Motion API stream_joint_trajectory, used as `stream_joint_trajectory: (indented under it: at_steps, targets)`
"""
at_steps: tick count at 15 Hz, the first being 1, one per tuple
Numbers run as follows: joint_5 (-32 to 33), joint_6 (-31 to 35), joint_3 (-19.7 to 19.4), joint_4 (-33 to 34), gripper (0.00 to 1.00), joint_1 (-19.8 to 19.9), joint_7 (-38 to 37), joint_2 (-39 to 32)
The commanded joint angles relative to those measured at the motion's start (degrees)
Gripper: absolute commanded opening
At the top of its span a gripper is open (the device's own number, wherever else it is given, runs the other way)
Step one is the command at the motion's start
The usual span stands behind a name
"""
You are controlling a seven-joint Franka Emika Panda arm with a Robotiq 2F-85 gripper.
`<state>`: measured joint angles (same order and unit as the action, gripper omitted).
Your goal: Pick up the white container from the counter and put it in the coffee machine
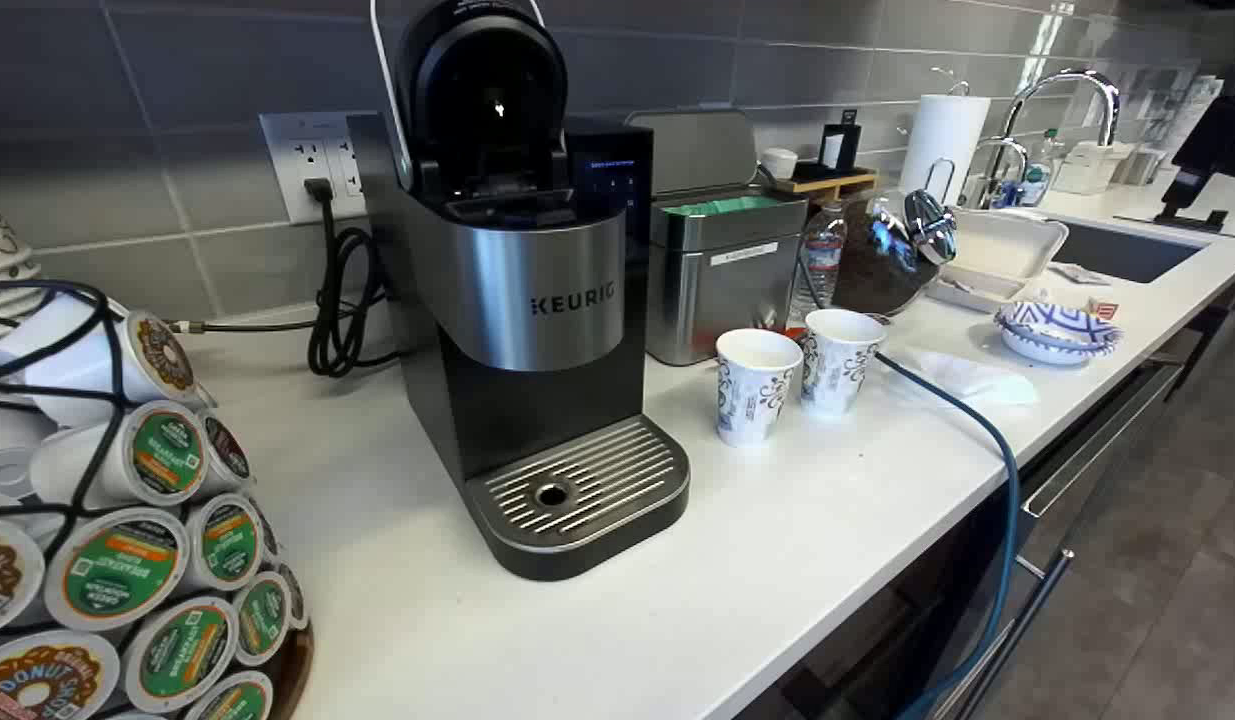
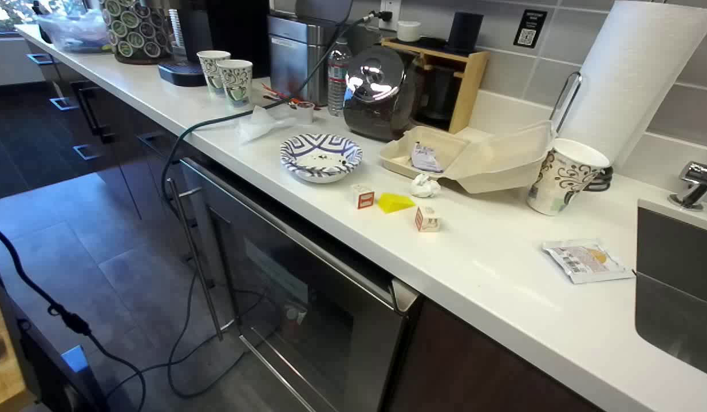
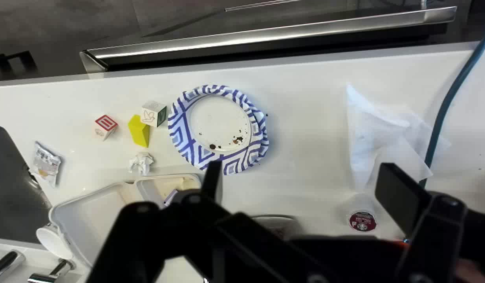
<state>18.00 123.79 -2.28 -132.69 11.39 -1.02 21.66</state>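
Note:
The white container, a small tapered white cup with a dark red lid, lies on its side on the counter [image 3: 305,118] in the wrist view [image 3: 360,214]. It also shows small in an exterior view [image 2: 305,113]. My gripper [image 3: 301,171] is open and empty, above the counter; the container shows between the fingers, nearer the right one, apart from both. The gripper is partly visible at the right edge of one exterior view and outside the other. The Keurig coffee machine [image 1: 547,300] stands with its lid raised and its pod bay exposed. It is partly visible in an exterior view [image 2: 233,34] and out of the wrist view.
Two printed paper cups [image 1: 759,390] stand beside the machine. A crumpled napkin [image 3: 368,133] and blue cable [image 3: 450,94] lie near the container. A patterned bowl [image 3: 218,124], takeout box [image 2: 490,154], toy blocks [image 2: 427,219] and dark canister [image 2: 382,103] stand around. A pod rack [image 1: 127,540] stands left.

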Motion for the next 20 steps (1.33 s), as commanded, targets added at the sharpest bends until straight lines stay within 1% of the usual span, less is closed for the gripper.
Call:
stream_joint_trajectory:
  at_steps: [1, 14, 15, 16, 18, 19, 20]
  targets:
    - [0.4, -0.3, -0.9, 0.2, 1.0, -1.0, -0.3, 0.0]
    - [0.4, -0.3, -0.9, 0.2, 1.0, -1.0, -0.3, 0.0]
    - [0.5, -0.5, -0.2, -0.7, 1.0, -1.3, -1.0, 0.0]
    - [-2.7, -0.6, 0.0, -2.8, 1.0, -3.0, -0.9, 0.0]
    - [-6.8, 1.9, 1.1, -8.2, 1.0, -5.3, -3.7, 0.2]
    - [-9.3, 2.4, 1.4, -9.9, 1.0, -6.7, -3.7, -0.2]
    - [-10.9, 4.9, 2.4, -11.9, 1.0, -7.9, -5.5, -0.8]
